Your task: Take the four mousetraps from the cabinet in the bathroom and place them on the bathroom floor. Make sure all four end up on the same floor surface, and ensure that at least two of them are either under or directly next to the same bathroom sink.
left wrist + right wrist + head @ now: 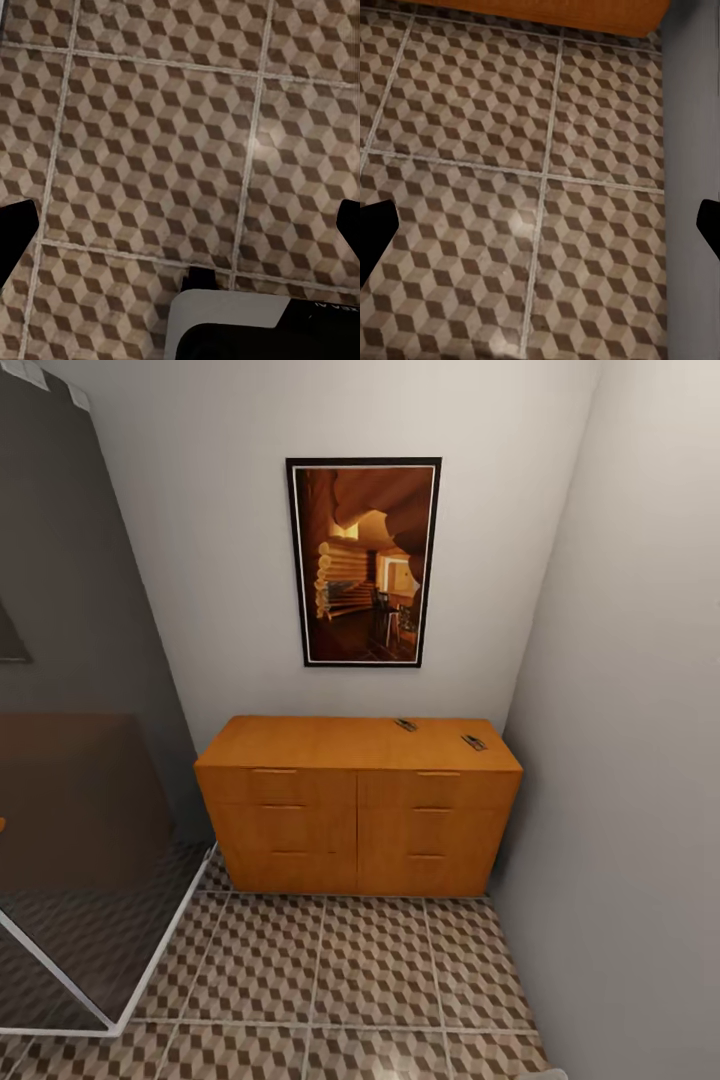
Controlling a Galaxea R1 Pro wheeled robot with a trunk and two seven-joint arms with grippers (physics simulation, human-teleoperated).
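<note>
Currently I face the cabinet at 12 o'clock in the head view. It stands against the back wall, with its right end close to the side wall. All six drawer fronts are flush and closed.

Two traps lie on the cabinet top, toward its right end: one trap near the back, the other trap about midway front to back, near the right edge. They lie apart from each other. At this range I can only resolve them as small dark flat shapes.

A framed picture hangs on the wall above the cabinet. A glass panel with a white frame stands at 9 o'clock.

The floor runs from the cabinet base toward me.

Left gripper: dark fingertips sit at opposite edges of the left wrist view, spread wide, nothing between them, tiles below.

Right gripper: fingertips likewise spread wide and empty, above tiles, with the cabinet's lower edge ahead.
</note>
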